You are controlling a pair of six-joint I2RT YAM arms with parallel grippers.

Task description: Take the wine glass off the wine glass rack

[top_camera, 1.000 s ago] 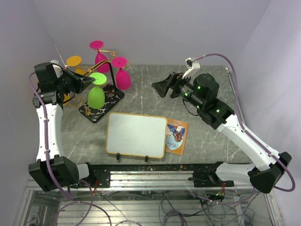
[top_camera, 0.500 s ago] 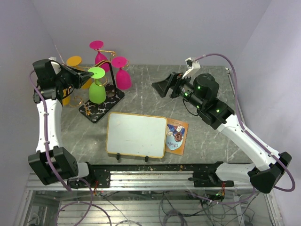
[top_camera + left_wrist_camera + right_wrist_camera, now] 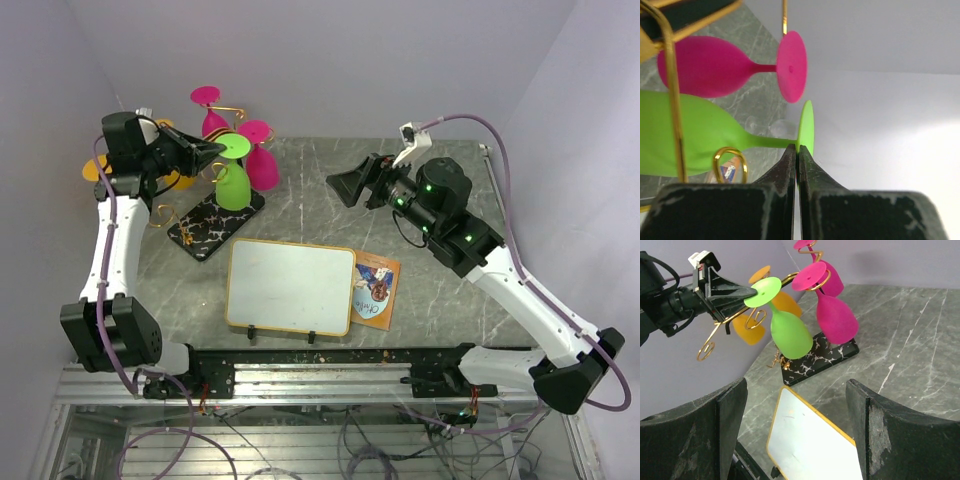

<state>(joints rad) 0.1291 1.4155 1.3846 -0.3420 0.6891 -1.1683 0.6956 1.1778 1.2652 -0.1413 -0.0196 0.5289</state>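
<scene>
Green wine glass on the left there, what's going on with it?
The left gripper is shut on the rim of the green wine glass's foot, holding the glass upside down and tilted beside the wine glass rack. Whether its stem is clear of the gold arm can't be told. Pink wine glasses hang on the rack. The right gripper is open and holds nothing, over the table.

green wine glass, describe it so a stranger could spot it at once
At the far left of the table stands the wine glass rack with a black marbled base and gold arms. Of the glasses there bowl-down, it is the only lime green wine glass; its neighbours are pink or orange, and the left gripper pinches its foot.
</scene>
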